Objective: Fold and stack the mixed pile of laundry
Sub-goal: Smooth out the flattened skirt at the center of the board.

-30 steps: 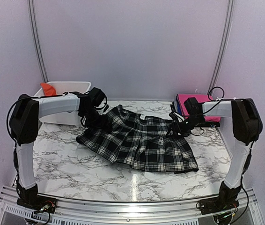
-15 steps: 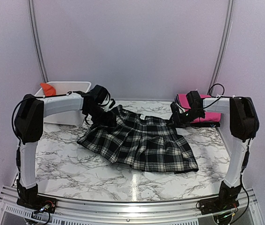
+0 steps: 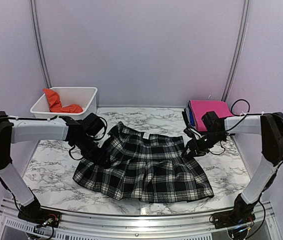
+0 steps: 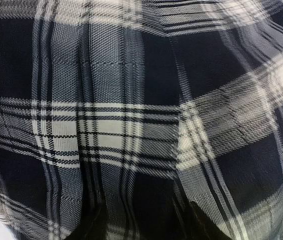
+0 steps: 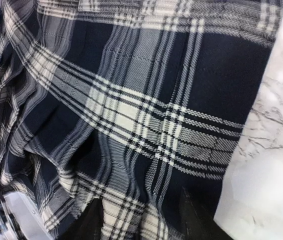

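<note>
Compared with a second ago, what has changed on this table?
The left fingers and right fingers appear to have pressed down on the plaid garment without closing and dragged it back toward the robot's side. The orange shirt in the white bin and the folded pink garment stayed put.

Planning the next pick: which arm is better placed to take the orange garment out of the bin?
Left. The orange garment lies in the white bin at the far left, nearer the left gripper; the right gripper works the opposite side.
</note>
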Controlling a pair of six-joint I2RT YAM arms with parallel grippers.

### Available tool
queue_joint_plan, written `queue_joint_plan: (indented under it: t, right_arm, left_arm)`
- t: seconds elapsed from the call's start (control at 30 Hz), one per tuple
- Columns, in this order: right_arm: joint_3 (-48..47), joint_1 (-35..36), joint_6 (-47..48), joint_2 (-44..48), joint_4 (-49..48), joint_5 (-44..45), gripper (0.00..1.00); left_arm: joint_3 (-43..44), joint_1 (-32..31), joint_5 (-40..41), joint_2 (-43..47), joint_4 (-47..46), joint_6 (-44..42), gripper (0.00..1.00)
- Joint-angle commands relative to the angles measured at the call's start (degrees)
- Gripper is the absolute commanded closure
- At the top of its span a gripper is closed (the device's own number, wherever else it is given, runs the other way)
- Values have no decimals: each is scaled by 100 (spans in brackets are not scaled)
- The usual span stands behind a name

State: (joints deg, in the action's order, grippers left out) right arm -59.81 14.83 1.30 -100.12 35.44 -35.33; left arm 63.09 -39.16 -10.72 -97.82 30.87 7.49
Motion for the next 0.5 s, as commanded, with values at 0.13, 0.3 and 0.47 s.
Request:
queue_joint_plan:
  t: [0.13, 0.3, 0.47]
  right_arm:
    - [-868, -487, -295, -21, -344, 324, 38]
    - [-1783, -487, -419, -821, -309, 832, 34]
    - [-2442, -453, -473, -1465, -155, 804, 33]
  left_arm:
    - [1991, 345, 998, -224, 275, -435, 13]
    - [3761, 571, 1443, -1688, 659, -942, 9]
    - [4923, 576, 1700, -2701, 1101, -1423, 4]
